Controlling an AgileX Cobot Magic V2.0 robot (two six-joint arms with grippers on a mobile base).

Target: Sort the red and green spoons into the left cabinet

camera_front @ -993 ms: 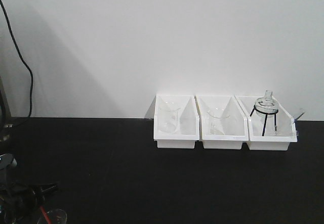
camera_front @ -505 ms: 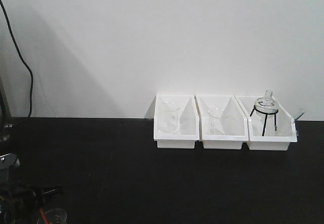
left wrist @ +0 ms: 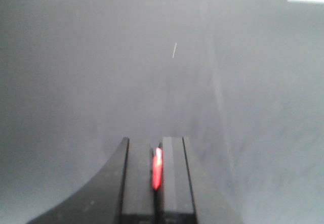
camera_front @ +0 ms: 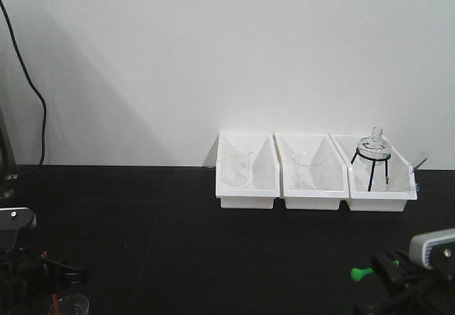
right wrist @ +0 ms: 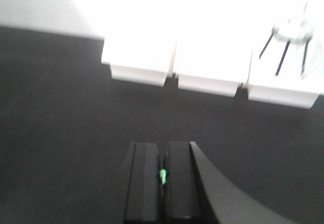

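In the left wrist view my left gripper point(left wrist: 156, 146) is shut on the red spoon point(left wrist: 157, 168), a bright red sliver pinched between the dark pads. The right wrist view shows my right gripper point(right wrist: 163, 146) shut on the green spoon point(right wrist: 162, 176), of which only a small green bit shows. In the front view the left gripper point(camera_front: 71, 272) sits at the bottom left with a red spoon point(camera_front: 56, 303) streak below it. The right gripper point(camera_front: 380, 267) is at the bottom right, with the green spoon point(camera_front: 359, 273) tip sticking out to its left. The left cabinet is out of view.
Three white bins point(camera_front: 247, 200) stand in a row against the white wall on the black tabletop point(camera_front: 178, 230). They hold glass beakers and a flask on a black tripod point(camera_front: 372, 160). A clear beaker point(camera_front: 73, 305) sits at the bottom left. A black cable point(camera_front: 35, 102) hangs on the left.
The right gripper has come into the front view at the bottom right, carrying the green spoon. The left arm has risen higher into view with the red spoon.
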